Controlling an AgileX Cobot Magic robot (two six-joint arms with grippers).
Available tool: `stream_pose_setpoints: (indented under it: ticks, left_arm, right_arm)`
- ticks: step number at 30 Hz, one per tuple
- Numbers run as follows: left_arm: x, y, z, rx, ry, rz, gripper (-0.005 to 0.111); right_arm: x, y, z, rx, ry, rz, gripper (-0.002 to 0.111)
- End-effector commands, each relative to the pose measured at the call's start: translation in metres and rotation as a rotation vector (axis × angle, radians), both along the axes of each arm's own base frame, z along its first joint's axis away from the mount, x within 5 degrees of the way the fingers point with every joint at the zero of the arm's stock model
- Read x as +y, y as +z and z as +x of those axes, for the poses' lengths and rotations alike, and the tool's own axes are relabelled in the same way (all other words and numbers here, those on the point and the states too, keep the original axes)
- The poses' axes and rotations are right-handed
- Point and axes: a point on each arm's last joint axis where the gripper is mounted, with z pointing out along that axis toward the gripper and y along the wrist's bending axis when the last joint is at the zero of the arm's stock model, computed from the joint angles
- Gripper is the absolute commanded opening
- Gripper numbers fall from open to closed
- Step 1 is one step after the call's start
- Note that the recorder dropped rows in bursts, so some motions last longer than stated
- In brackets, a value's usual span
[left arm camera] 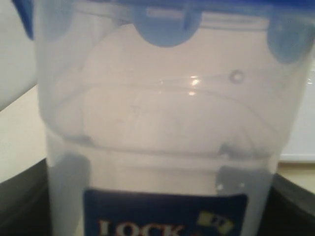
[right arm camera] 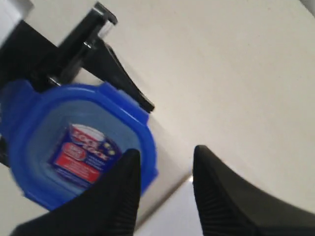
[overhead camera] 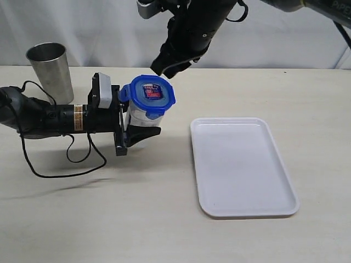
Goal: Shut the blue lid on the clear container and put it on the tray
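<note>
Backdrop is a white curtain [overhead camera: 98, 27]; the working surface is a beige bench [overhead camera: 109, 219].

My left arm lies low along the bench from the left. My left claw [overhead camera: 136, 114] is clamped on the body of the clear container [left arm camera: 157, 137], one finger on its far side and one on its near side. The container stands upright left of centre, long axis vertical, mouth end up, printed label facing left toward my wrist.

The blue lid [overhead camera: 153, 96] sits on top of it, sticker up. I cannot tell whether the flaps are latched.

My right claw [right arm camera: 165, 155] hangs over the lid's far edge, pointing down, jaws apart, gripping nothing.

The tray [overhead camera: 244, 208] lies flat to the right, apart from the container, long axis running near to far. A steel cup [overhead camera: 50, 71] stands upright at the far left.
</note>
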Motion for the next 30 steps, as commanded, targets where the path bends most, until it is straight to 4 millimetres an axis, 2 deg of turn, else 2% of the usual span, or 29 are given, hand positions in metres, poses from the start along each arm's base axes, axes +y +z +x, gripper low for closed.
stream_pose_setpoints:
  ticks: [1,5,13,25,27,30]
  left_arm:
    - [0.000,-0.001,0.001,0.052,0.030,0.019,0.000]
    - [0.000,0.005,0.001,0.097,0.037,0.002,0.000]
    - [-0.001,0.026,-0.003,0.073,-0.029,0.039,0.000]
    - [-0.001,0.028,-0.003,0.095,-0.019,0.037,0.000]
    - [-0.001,0.028,-0.002,0.095,-0.014,0.045,0.000]
    - [-0.003,0.021,0.000,0.098,0.026,0.119,0.000]
  right_arm:
    - [0.013,0.004,-0.011,0.124,-0.001,0.181,0.034]
    - [0.018,-0.013,-0.013,0.209,0.036,0.185,0.029]
    - [0.005,-0.031,-0.001,0.183,-0.104,0.043,0.010]
    - [0.002,-0.062,0.004,0.232,-0.154,-0.050,0.010]
    - [0.001,-0.061,0.004,0.226,-0.154,-0.045,0.010]
    - [0.001,-0.049,0.003,0.184,-0.155,-0.018,0.012]
